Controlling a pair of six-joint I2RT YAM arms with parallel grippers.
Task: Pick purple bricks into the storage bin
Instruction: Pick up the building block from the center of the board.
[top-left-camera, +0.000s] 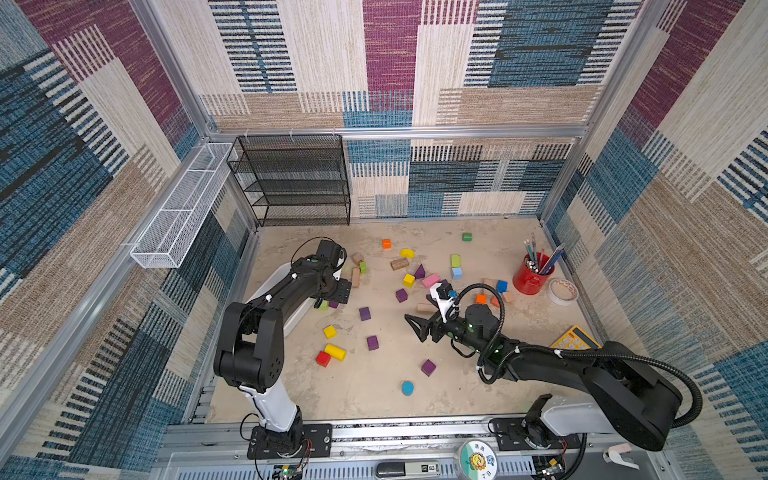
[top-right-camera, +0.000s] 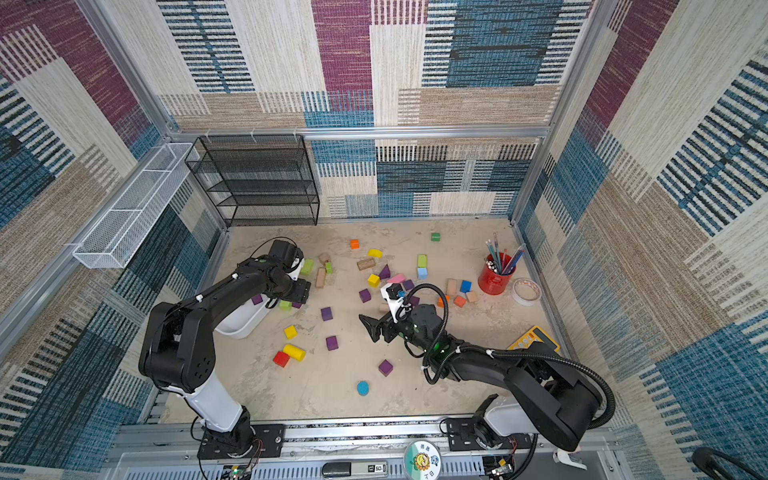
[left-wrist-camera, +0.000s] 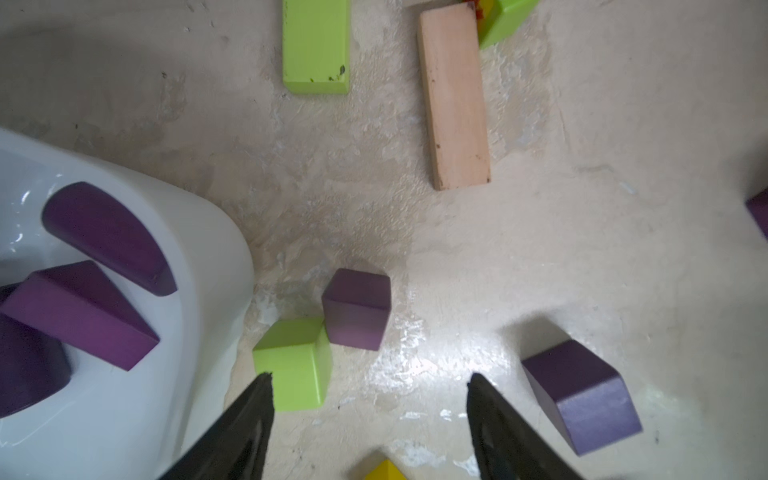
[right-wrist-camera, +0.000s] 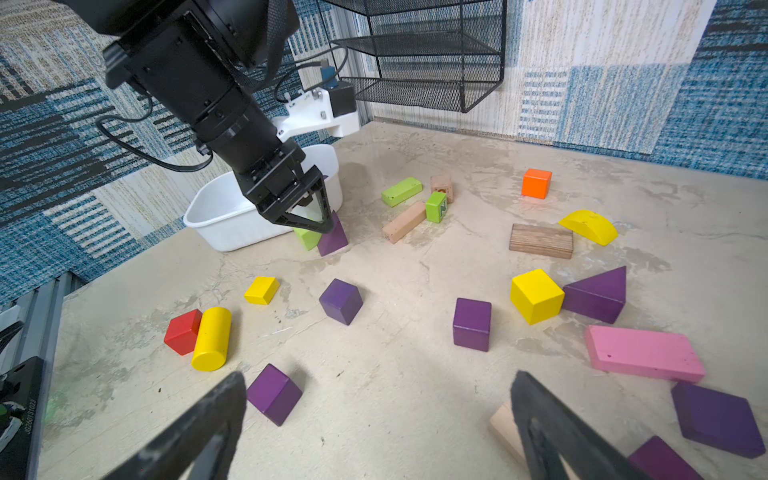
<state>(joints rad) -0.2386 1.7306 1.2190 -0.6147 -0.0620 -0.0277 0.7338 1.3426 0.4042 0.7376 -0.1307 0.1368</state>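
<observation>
The white storage bin (top-left-camera: 272, 279) (left-wrist-camera: 208, 266) (right-wrist-camera: 226, 235) lies at the left and holds purple bricks (left-wrist-camera: 106, 235). My left gripper (left-wrist-camera: 370, 376) (right-wrist-camera: 321, 222) hangs open and empty just off the bin's corner. Its tips are just short of a purple cube (left-wrist-camera: 356, 309) (right-wrist-camera: 333, 240) that touches a green cube (left-wrist-camera: 293, 361). Another purple cube (left-wrist-camera: 582, 395) lies to one side. My right gripper (top-left-camera: 415, 327) (top-right-camera: 370, 326) (right-wrist-camera: 378, 378) stands open over bare table mid-scene, with a purple cube (right-wrist-camera: 274, 395) beside one finger. More purple bricks (top-left-camera: 365, 313) (top-left-camera: 428, 367) lie scattered in both top views.
Yellow, red, green, orange, blue, pink and plain wooden blocks are strewn among the purple ones. A black mesh rack (top-left-camera: 291, 178) stands at the back left and a white wire basket (top-left-camera: 183, 208) hangs on the left wall. At the right are a red pencil cup (top-left-camera: 532, 278), tape roll (top-left-camera: 562, 291) and calculator (top-left-camera: 575, 338).
</observation>
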